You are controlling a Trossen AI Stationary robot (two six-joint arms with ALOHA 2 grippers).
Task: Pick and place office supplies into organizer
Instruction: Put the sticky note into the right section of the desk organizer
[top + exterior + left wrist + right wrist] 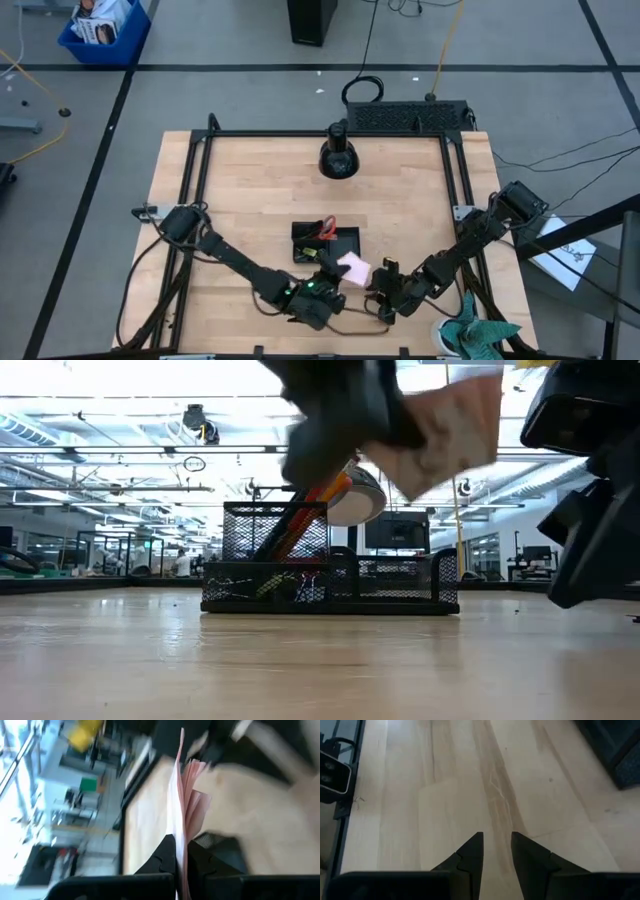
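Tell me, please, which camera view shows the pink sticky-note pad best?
The left wrist view: the pink sticky-note pad shows edge-on, pinched in the left gripper. The high view shows it small beside the organizer; the low view shows it blurred; the right wrist view misses it.

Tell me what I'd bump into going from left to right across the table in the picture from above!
Left arm's tool pinching the pink sticky-note pad → right arm's tool, empty → teal-green cloth at the table's right corner. The black organizer sits above the left tool and the pad, so it has no clear place in line.
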